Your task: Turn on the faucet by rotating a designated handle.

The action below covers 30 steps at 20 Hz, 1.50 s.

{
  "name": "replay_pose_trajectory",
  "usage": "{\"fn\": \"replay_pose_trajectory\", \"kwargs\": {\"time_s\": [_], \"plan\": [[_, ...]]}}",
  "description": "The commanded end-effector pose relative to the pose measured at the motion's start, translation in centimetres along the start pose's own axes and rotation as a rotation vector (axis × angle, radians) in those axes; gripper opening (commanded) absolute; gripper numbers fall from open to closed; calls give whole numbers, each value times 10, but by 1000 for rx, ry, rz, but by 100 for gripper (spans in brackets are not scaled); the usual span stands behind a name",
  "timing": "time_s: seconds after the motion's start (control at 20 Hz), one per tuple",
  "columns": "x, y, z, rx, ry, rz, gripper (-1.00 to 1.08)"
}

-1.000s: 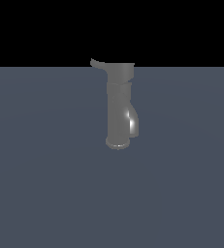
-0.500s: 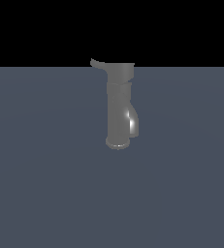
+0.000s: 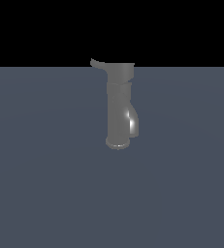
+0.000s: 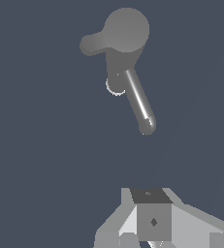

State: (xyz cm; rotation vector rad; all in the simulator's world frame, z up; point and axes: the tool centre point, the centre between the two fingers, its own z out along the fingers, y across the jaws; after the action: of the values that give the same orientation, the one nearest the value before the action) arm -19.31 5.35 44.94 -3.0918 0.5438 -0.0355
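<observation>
The faucet [image 3: 118, 111] is a dull grey upright cylinder standing on the grey-blue floor in the exterior view. Its short shiny spout [image 3: 132, 123] bulges toward the exterior view's right. The handle [image 3: 98, 63] is a thin upcurved lever sticking out of the top cap toward the exterior view's left. The wrist view looks down on the faucet's round cap [image 4: 127, 30], the handle [image 4: 92, 43] and the spout [image 4: 140, 102]. My gripper [image 4: 151, 196] shows only in the wrist view, well apart from the faucet. Its fingers sit together with no gap and hold nothing.
A flat grey-blue floor [image 3: 45, 184] surrounds the faucet on all sides. The background above it is black. The arm does not show in the exterior view.
</observation>
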Motion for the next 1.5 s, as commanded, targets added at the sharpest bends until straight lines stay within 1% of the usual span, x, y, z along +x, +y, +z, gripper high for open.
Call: {"fn": "replay_pose_trajectory", "kwargs": {"time_s": [0.0,0.75,1.1,1.45], "plan": [[8,-10,8,0,-1,57,-100],[66,-61,55,-1,-8,395,-100],[99,-76,76,-3,-10,553,-100],[134,-86,98,-5,-12,712,-100]]}}
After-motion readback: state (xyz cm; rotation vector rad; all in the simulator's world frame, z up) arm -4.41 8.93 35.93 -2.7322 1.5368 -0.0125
